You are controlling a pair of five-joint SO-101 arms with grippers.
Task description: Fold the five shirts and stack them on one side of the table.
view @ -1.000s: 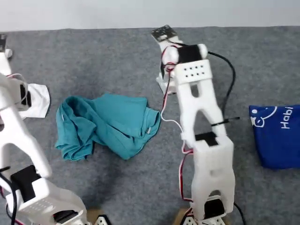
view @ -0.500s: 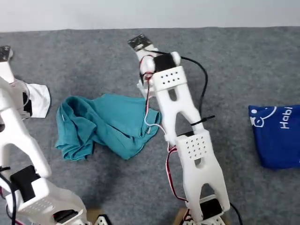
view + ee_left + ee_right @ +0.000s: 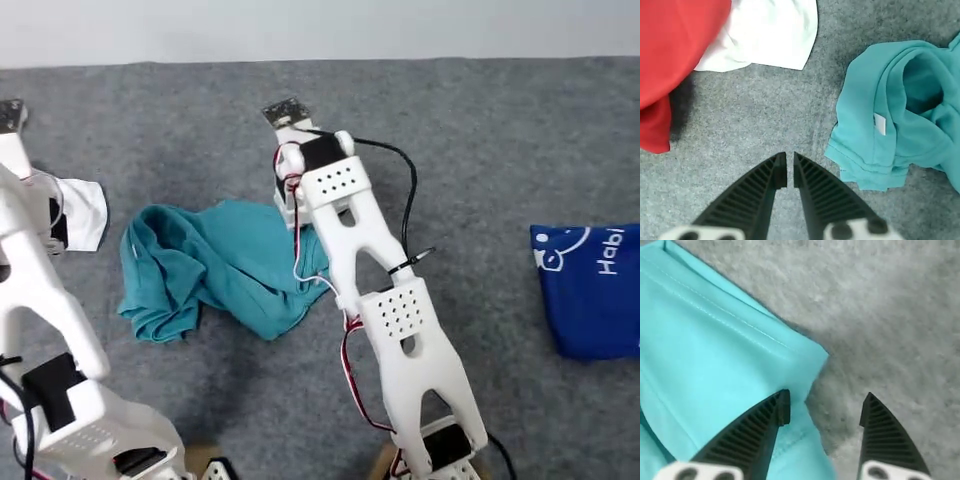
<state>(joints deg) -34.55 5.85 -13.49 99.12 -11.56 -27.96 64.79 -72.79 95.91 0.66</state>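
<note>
I saw the crumpled teal shirt [image 3: 225, 265] lying toward 9 o'clock on the table [image 3: 500, 130]; my right jaws stood released over its 1 o'clock corner, left jaws clenched empty

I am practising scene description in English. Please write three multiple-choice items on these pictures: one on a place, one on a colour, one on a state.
1. Where does the blue shirt lie in the high view?
A. at the right edge
B. in the left corner
C. under an arm

2. In the left wrist view, what colour is the shirt lying against the white shirt?
A. yellow
B. red
C. black

3. How do the jaws of the right gripper stand?
A. shut on cloth
B. shut on nothing
C. open

Answers:
1 A: the view's right border cuts it off.
2 B: the red shirt overlaps it.
3 C: a wide gap shows between them, over the edge of the teal shirt.
</note>
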